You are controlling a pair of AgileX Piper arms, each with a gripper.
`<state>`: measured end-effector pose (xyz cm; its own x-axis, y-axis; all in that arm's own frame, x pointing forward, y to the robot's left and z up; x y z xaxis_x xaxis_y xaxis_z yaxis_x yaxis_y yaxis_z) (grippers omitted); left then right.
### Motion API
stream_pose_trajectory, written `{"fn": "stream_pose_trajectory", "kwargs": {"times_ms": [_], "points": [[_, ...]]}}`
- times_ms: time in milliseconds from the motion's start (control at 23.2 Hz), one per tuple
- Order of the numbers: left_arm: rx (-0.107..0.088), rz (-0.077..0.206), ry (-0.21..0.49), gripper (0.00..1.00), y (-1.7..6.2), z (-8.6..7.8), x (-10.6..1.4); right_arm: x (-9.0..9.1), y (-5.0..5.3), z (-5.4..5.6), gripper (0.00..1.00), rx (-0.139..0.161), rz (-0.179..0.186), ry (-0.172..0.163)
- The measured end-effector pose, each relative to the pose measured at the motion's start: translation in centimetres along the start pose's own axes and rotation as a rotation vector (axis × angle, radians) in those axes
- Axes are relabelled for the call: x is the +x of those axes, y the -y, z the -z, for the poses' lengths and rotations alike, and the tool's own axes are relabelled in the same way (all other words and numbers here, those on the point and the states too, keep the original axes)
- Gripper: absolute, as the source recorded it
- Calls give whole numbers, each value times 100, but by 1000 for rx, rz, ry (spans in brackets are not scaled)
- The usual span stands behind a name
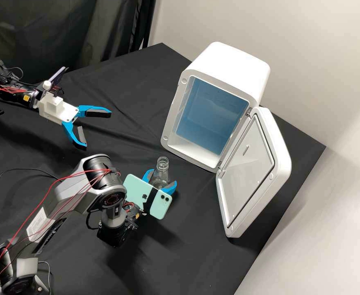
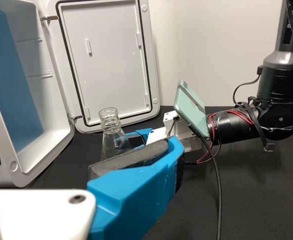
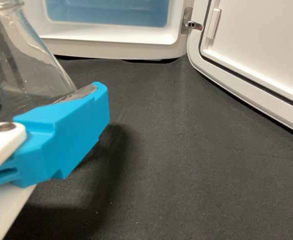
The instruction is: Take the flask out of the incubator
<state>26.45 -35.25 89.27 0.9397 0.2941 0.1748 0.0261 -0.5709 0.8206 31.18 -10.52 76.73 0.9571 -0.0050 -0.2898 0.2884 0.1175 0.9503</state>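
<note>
A mint-green phone [image 1: 147, 196] rides behind the right pincer [image 1: 160, 182]; the white door [image 1: 251, 172] hangs wide open beside it. The clear flask [image 1: 162, 167] is upright above the black surface [image 1: 126, 94], just outside the blue-lined incubator [image 1: 229, 69], clamped by the right pincer. The left pincer [image 1: 94, 128] gapes apart, well away.

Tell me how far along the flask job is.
Done: the flask is held above the bench outside the open incubator, whose chamber looks empty. In hand: the right gripper has its fingers closed on the flask. Left: probably only setting it down, letting go and backing off. The left gripper hangs open, apart.
</note>
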Motion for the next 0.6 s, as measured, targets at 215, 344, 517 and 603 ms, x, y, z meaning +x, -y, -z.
{"fn": "stream_pose_trajectory", "kwargs": {"times_ms": [215,344,517,603], "points": [[-8,-1,-5,100,-2,14,-1,-16,9,-11,0,-5,7,-1],[-22,-1,-7,100,-3,20,-2,-41,2,-30,0,-3,6,-2],[-22,-1,-7,100,-3,20,-2,-41,4,-28,0,-4,7,-3],[-22,-1,-7,100,-3,20,-2,-41,4,-28,0,-4,7,-3]]}}
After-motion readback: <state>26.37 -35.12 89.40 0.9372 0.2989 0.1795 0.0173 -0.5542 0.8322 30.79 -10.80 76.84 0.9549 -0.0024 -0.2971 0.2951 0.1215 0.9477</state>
